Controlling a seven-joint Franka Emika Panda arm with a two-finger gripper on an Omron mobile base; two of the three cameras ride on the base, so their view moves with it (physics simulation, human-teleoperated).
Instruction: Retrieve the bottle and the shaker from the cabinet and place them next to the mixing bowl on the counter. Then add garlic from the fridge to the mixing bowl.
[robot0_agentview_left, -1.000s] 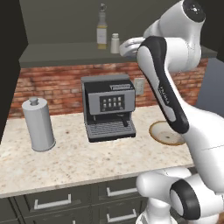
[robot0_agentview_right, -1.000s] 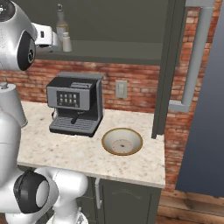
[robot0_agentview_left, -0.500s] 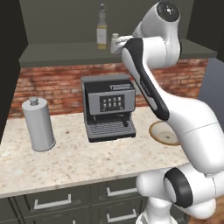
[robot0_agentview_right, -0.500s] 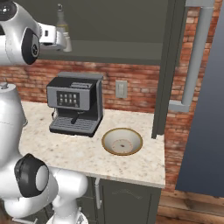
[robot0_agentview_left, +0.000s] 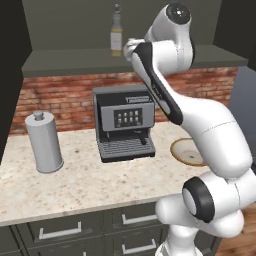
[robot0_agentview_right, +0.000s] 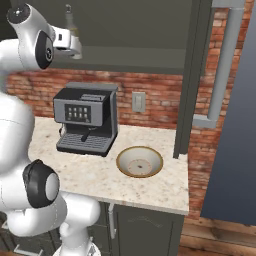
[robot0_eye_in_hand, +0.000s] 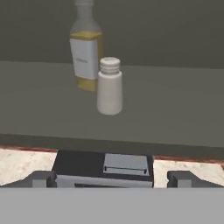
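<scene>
Lining up on the cabinet shelf

Fingers (robot0_eye_in_hand: 112, 178) spread wide, holding nothing; shaker (robot0_eye_in_hand: 109, 86) stands just in front of the bottle (robot0_eye_in_hand: 86, 52), at its 5 o'clock, so a sloppy reach could topple both.

Pretty standard little kitchen corner here. Red brick backsplash (robot0_agentview_left: 60, 97) runs along the wall behind a speckled beige stone counter (robot0_agentview_left: 85, 182), with dark grey drawers (robot0_agentview_left: 60, 232) and silver bar handles underneath. Up top there's a dark olive open cabinet shelf (robot0_eye_in_hand: 175, 109). A black and silver coffee machine (robot0_agentview_left: 125, 122) sits against the brick, with a paper towel roll on a holder off to its left. On the right base view there's a wall outlet (robot0_agentview_right: 138, 102), the fridge's long grey door handle in front of the brick, and wood flooring (robot0_agentview_right: 220, 240) at the bottom. Lighting's flat and even.
</scene>
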